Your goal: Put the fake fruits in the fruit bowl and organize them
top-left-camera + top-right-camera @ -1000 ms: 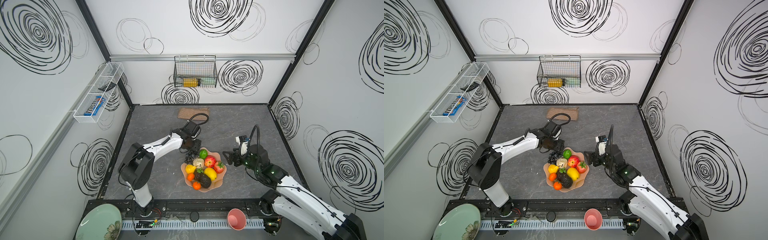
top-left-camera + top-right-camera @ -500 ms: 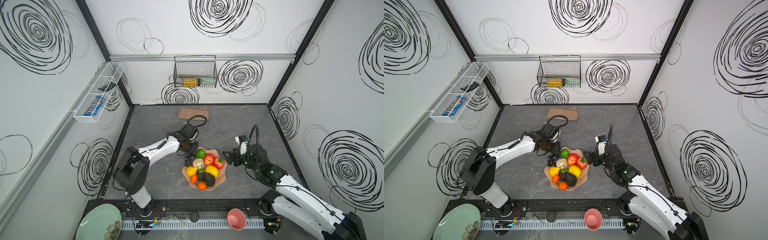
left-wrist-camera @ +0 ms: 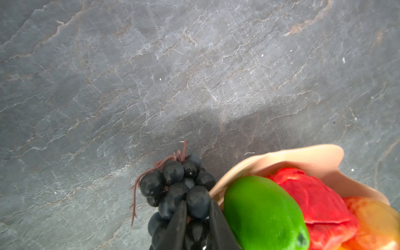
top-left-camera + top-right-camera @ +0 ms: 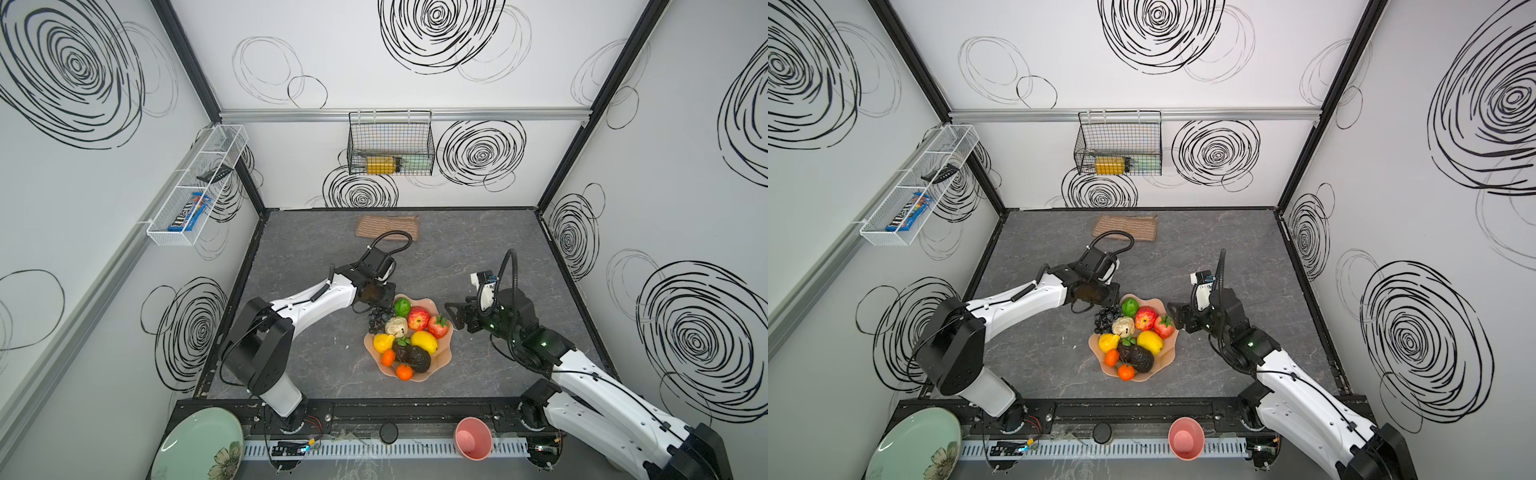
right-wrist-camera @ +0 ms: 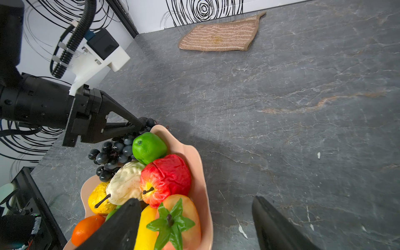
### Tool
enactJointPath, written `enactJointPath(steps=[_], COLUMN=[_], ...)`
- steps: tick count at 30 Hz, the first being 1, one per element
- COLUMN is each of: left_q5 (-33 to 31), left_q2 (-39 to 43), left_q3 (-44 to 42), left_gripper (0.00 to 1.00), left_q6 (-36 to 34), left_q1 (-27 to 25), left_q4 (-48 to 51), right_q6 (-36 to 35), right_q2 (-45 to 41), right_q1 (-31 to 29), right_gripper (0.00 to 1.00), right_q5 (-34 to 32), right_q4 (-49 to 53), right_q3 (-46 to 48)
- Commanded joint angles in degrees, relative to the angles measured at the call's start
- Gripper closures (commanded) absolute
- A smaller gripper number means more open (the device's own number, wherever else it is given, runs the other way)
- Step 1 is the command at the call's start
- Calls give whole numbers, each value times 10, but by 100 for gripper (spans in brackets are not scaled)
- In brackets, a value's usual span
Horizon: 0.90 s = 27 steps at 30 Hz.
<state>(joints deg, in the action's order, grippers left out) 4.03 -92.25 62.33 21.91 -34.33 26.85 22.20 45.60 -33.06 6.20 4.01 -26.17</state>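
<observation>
In both top views the peach fruit bowl (image 4: 442,360) sits on the grey counter (image 4: 316,365) in the lower middle of the frame. It holds a lime (image 4: 402,306), apple (image 4: 418,318), tomato (image 4: 439,327), pear (image 4: 396,326), lemons (image 4: 424,341), oranges (image 4: 388,357) and an avocado (image 4: 412,356). The black grape bunch (image 4: 379,319) lies at the bowl's upper-left rim, just beside the lime. The left pincer (image 3: 196,215) is clenched on this bunch, its dark fingers (image 3: 178,223) pressed against the grapes. The right pincer (image 4: 453,316) hangs released and empty, jaws wide apart, just right of the bowl near the tomato
</observation>
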Motion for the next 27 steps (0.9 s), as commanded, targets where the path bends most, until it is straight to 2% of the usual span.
enactJointPath(steps=[1,11,23,27], left_q5=[-1,-10,-18,-12], left_q2=[29,48,138,168], left_q3=[-5,-9,-8,-2], left_gripper=[82,90,91,91], left_q6=[5,8,16,20], left_q1=[-1,-4,-23,-43], left_q4=[-16,-22,-16,7], right_q6=[-6,-7,-7,-9], right_q2=[3,5,13,16], right_q1=[2,2,2,2], right_gripper=[15,15,15,15], right_q5=[2,2,3,2], right_q4=[-12,-14,-18,-16], right_q3=[0,-2,-4,-10])
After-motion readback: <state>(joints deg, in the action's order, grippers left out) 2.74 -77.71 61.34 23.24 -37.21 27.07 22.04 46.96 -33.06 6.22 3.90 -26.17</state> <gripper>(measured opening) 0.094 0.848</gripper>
